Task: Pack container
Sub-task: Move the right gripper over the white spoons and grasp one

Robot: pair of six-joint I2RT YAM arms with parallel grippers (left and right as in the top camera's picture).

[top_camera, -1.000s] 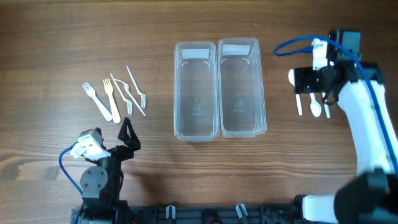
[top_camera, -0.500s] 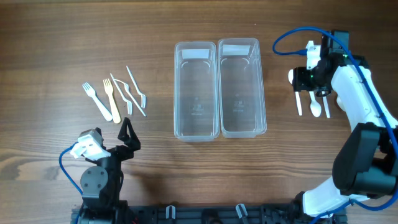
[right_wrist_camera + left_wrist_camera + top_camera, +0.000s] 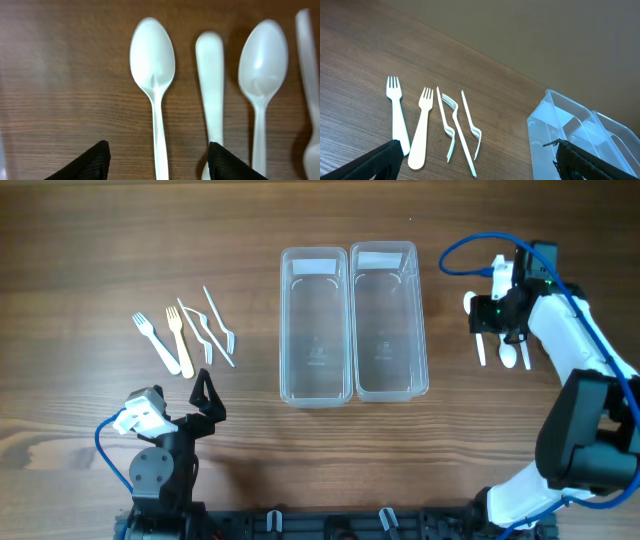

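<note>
Two clear plastic containers stand side by side mid-table, the left container (image 3: 316, 325) and the right container (image 3: 388, 320), both empty. Several white spoons (image 3: 508, 358) lie right of them. My right gripper (image 3: 497, 320) hovers over the spoons. In the right wrist view it (image 3: 159, 160) is open, its fingers on either side of the leftmost spoon's (image 3: 152, 55) handle. Several plastic forks (image 3: 178, 338) lie at the left. My left gripper (image 3: 205, 392) is open and empty, just in front of the forks (image 3: 422, 125).
The containers' near corner shows in the left wrist view (image 3: 570, 135). More spoons (image 3: 260, 65) lie close to the right of my right gripper's fingers. Bare wood table lies between the forks and the containers.
The right arm has lowered its gripper towards the spoons. The left arm has not moved.
</note>
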